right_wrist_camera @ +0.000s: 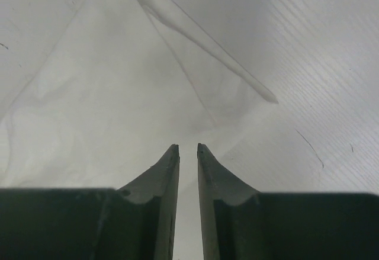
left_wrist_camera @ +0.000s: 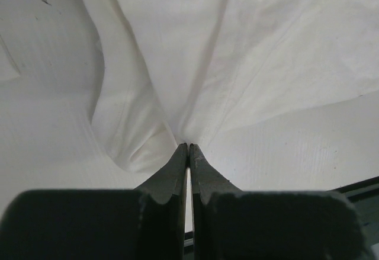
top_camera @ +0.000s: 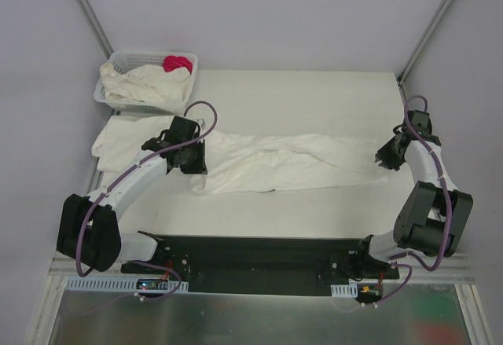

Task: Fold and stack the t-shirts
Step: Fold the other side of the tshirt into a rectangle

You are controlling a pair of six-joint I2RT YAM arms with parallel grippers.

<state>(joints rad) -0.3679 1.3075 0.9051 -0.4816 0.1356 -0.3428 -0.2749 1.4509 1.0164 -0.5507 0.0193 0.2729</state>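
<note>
Evidently folding has barely begun: a shirt (top_camera: 291,160) lies stretched between the jaws, the left gripper (left_wrist_camera: 189,146) clenched on it, the right gripper (right_wrist_camera: 188,147) empty. More shirts (top_camera: 145,86) fill the basket (top_camera: 135,56) beyond.

Overhead view looks down over the table (top_camera: 314,93); both wrist views hug the same t-shirt (top_camera: 291,163).

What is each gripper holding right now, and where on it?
Left gripper pinches a gathered fold at the left end of the white cotton t-shirt; right gripper: nothing.
</note>
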